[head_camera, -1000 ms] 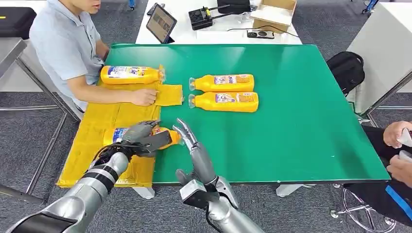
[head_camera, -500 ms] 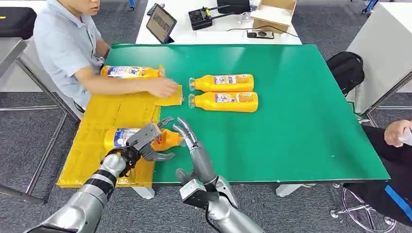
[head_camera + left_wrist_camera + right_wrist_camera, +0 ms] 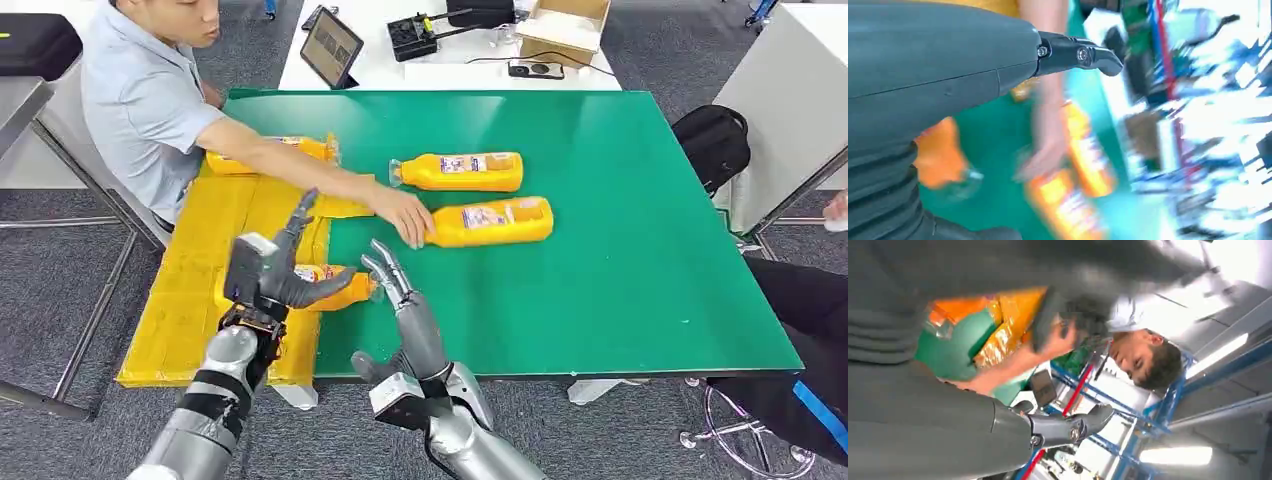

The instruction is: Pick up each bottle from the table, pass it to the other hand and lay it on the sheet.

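An orange bottle (image 3: 335, 287) lies on the yellow sheet (image 3: 190, 290) at the table's near left, its clear cap pointing out over the green top. My left hand (image 3: 268, 272) is held well above its label end, fingers spread, holding nothing. Just right of the cap, my right hand (image 3: 402, 300) stands open with straight fingers. Two more orange bottles (image 3: 462, 171) (image 3: 492, 221) lie mid-table; a person's hand (image 3: 405, 216) rests on the neck of the nearer one. Another bottle (image 3: 305, 148) lies at the sheet's far end, partly hidden by the person's arm. The left wrist view shows the bottle (image 3: 942, 154), blurred.
The person sits at the table's left side, arm (image 3: 290, 165) stretched over the sheet. The green table (image 3: 620, 250) is bare on its right half. A tablet (image 3: 331, 47) and boxes stand on a white table behind. A black bag (image 3: 712, 140) sits right of the table.
My left hand stayed open and lifted away from the bottle on the sheet. The person's hand reached from the sheet to the nearer mid-table bottle and shifted it. My right hand stayed.
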Tool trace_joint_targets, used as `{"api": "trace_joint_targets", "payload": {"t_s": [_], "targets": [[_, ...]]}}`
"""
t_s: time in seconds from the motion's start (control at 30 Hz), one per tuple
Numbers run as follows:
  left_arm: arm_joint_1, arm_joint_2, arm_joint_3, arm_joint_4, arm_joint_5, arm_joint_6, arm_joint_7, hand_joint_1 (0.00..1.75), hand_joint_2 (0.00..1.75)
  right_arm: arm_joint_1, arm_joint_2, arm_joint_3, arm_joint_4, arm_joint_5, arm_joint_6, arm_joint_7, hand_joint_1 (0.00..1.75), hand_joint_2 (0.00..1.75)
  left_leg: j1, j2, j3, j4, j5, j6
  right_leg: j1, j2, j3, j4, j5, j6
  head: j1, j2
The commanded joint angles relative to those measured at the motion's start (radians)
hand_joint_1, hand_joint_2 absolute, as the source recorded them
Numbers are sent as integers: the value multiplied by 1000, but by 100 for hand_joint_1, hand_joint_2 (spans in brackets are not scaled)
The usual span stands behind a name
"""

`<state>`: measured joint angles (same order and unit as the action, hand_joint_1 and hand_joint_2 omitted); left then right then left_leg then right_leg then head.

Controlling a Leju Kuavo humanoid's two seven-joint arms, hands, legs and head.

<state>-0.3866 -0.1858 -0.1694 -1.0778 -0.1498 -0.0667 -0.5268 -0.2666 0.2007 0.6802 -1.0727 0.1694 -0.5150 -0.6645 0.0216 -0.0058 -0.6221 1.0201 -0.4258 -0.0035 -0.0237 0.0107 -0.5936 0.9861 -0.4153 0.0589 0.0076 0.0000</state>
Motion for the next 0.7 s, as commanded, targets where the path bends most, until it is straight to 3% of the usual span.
{"api": "trace_joint_targets", "payload": {"t_s": [0.03, 0.17, 0.3, 0.4, 0.47, 0.57, 0.6, 0.7], "targets": [[110, -48, 45, -234, 177, 83, 15, 0, 175, 26, -36, -22, -20, 20, -62, -34, 0, 175, 1, 1, 4, 0, -1, 1, 1, -1, 4, -1, -1, -3, 0, 0], [269, -40, 43, -424, 317, 169, 29, 0, 175, 165, -78, -137, -198, 93, -179, -34, 0, 175, 0, 1, 3, -2, -1, 1, 1, -1, 3, -2, -1, -2, 0, 0], [430, -16, 37, -574, 337, 182, 13, 0, 175, 329, -95, -323, -393, 196, -183, -34, 0, 175, 0, -1, 2, -1, -2, 0, 0, -2, 1, -1, -2, -1, 0, 0], [495, -15, 47, -646, 298, 183, -16, 0, 175, 391, -102, -442, -403, 342, -183, -34, 0, 175, 0, 0, 5, -1, -5, 2, 1, -1, 5, -2, -4, -2, 0, 0], [511, -8, 47, -670, 228, 213, -41, 0, 175, 401, -91, -558, -352, 506, -183, -17, 0, 175, 0, -1, 3, -1, -5, 2, 0, -2, 3, -3, -3, -1, 0, 0], [543, -5, 48, -709, 135, 262, -81, 0, 175, 372, -130, -606, -288, 585, -167, 82, 0, 175, 0, -1, 1, -1, -5, 1, 0, -2, 2, -3, -4, 1, 0, 0], [558, -3, 47, -730, 131, 255, -87, 0, 175, 348, -159, -617, -244, 706, -129, 194, 0, 175, 0, -1, 4, -2, -6, 2, 1, -2, 5, -4, -4, 0, 0, 0], [571, -6, 47, -745, 128, 252, -87, 0, 175, 326, -167, -633, -224, 715, -101, 230, 0, 175, 0, 1, 2, -1, -6, 2, 0, 0, 3, -3, -3, 0, 0, 0]]}}
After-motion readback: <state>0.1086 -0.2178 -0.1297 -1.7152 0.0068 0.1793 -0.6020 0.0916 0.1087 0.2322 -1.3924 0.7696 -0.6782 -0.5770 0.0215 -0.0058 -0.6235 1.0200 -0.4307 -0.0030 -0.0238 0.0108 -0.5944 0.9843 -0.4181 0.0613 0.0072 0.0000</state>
